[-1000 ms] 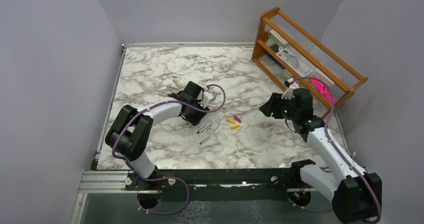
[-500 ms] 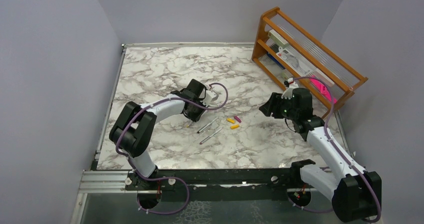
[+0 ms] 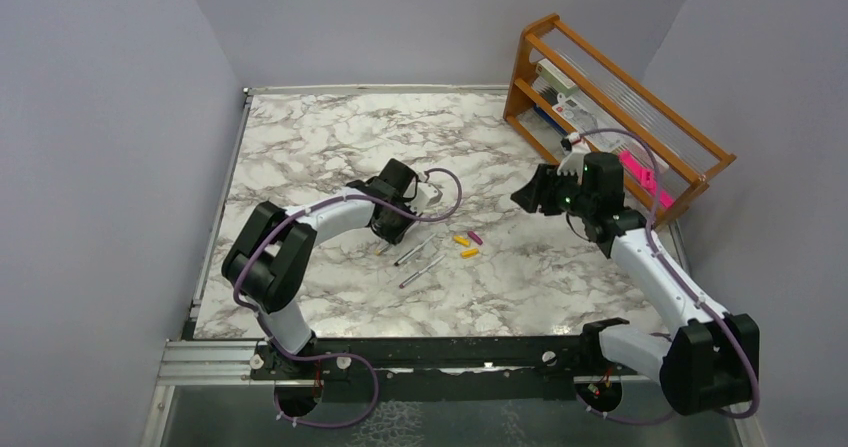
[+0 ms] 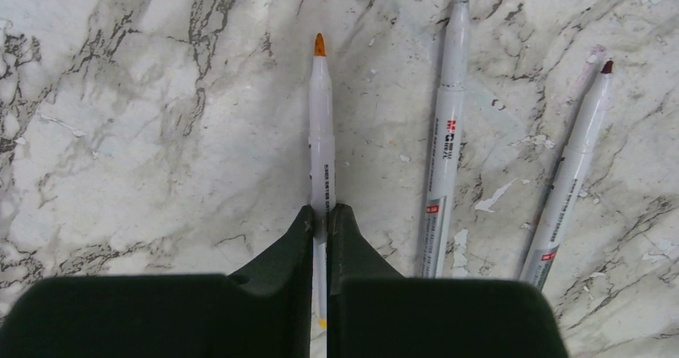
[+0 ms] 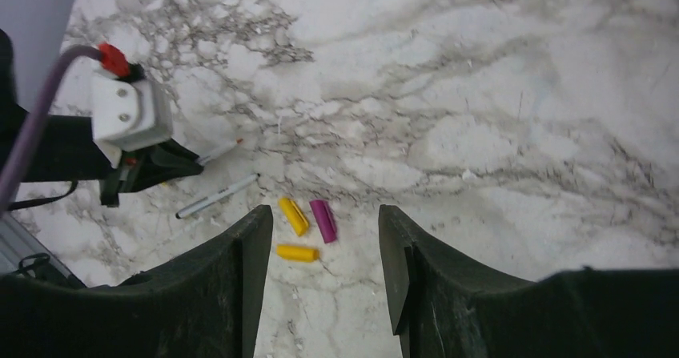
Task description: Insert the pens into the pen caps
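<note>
In the left wrist view my left gripper (image 4: 321, 214) is shut on the orange-tipped pen (image 4: 322, 126), low over the marble. Two more pens lie to its right, one black-tipped (image 4: 447, 134) and one dark-red-tipped (image 4: 572, 166). In the top view the left gripper (image 3: 388, 235) is left of those two pens (image 3: 415, 249) (image 3: 423, 270). Two yellow-orange caps (image 5: 293, 215) (image 5: 297, 253) and a magenta cap (image 5: 323, 222) lie together on the table. My right gripper (image 5: 324, 212) is open and empty, hovering above and behind them; it shows in the top view (image 3: 527, 195) too.
A wooden rack (image 3: 610, 107) stands at the back right with a bright-pink object (image 3: 640, 172) in it, close behind the right arm. Grey walls enclose the marble table (image 3: 320, 147) on three sides.
The left gripper has shifted a little to the right over the pen. The right gripper has drawn back and up, away from the caps toward the rack.
</note>
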Controlling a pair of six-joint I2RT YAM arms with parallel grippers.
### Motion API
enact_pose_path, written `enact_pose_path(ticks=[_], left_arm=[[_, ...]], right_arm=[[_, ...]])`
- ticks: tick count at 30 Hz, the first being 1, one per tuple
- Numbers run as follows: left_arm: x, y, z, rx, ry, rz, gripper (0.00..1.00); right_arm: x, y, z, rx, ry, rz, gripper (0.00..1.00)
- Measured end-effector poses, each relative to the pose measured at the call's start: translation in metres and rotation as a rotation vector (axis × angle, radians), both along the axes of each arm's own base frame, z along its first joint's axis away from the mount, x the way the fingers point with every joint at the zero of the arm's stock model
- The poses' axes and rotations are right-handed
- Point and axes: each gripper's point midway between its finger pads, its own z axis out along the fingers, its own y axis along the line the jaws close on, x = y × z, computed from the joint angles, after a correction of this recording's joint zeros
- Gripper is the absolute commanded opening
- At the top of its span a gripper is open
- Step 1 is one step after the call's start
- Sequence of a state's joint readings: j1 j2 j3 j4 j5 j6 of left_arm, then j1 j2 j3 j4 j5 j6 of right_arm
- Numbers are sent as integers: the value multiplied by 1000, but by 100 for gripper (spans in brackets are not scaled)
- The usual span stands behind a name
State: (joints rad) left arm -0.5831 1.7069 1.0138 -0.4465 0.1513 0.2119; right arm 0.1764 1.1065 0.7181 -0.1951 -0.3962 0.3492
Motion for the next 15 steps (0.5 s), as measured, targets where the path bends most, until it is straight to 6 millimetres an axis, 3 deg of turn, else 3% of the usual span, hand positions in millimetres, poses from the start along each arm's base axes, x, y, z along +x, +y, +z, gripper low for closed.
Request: enact_pose_path(ticks=[5, 8, 15], left_arm=[[-11, -5, 3, -5, 19, -15, 0], [-16, -12, 12, -42, 26, -33, 0], [-11, -29, 55, -170, -66, -61, 0]], right_arm=[[23, 18, 35, 23, -74, 113, 50], [18, 24, 41, 40, -90, 156, 50], [4, 30, 56, 114, -181, 181, 48]])
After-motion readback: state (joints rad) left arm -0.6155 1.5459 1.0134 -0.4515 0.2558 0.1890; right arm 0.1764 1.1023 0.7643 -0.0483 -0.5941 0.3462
